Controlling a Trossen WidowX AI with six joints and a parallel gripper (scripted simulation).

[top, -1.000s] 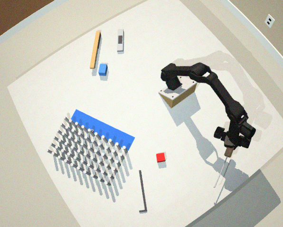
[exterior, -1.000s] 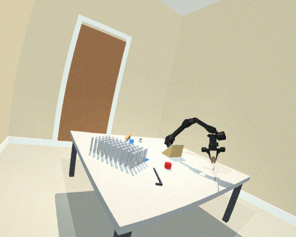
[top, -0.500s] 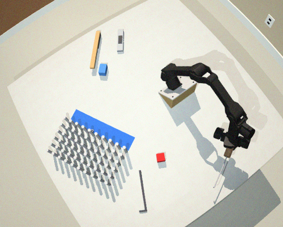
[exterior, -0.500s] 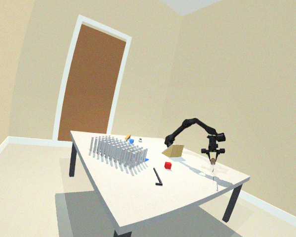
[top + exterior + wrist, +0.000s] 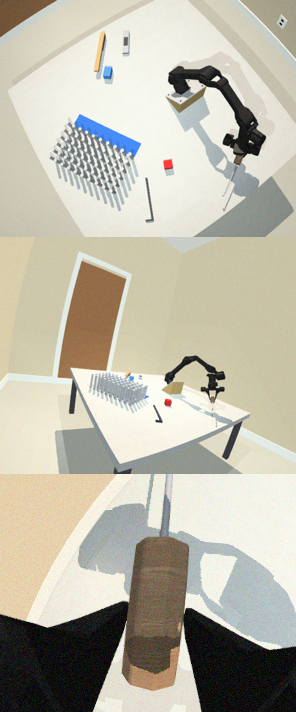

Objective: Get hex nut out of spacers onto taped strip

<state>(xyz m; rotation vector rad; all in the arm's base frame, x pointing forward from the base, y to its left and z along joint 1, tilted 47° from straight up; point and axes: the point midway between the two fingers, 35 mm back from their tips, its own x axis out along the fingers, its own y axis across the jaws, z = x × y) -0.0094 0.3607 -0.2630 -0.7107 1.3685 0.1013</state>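
Note:
My gripper [image 5: 239, 157] [image 5: 212, 398] [image 5: 156, 611] is shut on the brown wooden handle [image 5: 237, 161] [image 5: 212, 399] [image 5: 159, 584] of a thin metal rod tool. The rod [image 5: 231, 179] [image 5: 167, 511] slants down from it, its tip above the table, far right of the spacers. The standing metal spacers [image 5: 100, 140] [image 5: 131, 395] form a dense field at the left. The blue taped strip [image 5: 131, 143] [image 5: 147, 396] runs along their front row. A tiny ring, seemingly the nut [image 5: 96, 136], shows at the front row beside the strip; its exact position is hard to tell.
A black L-shaped tool [image 5: 149, 198] [image 5: 157, 412] lies right of the spacers, near a red cube [image 5: 168, 164] [image 5: 168, 402]. A blue block [image 5: 107, 72], an orange bar [image 5: 100, 52] and a grey-white block [image 5: 125, 45] lie at the back. The arm's base block [image 5: 192, 99] stands between.

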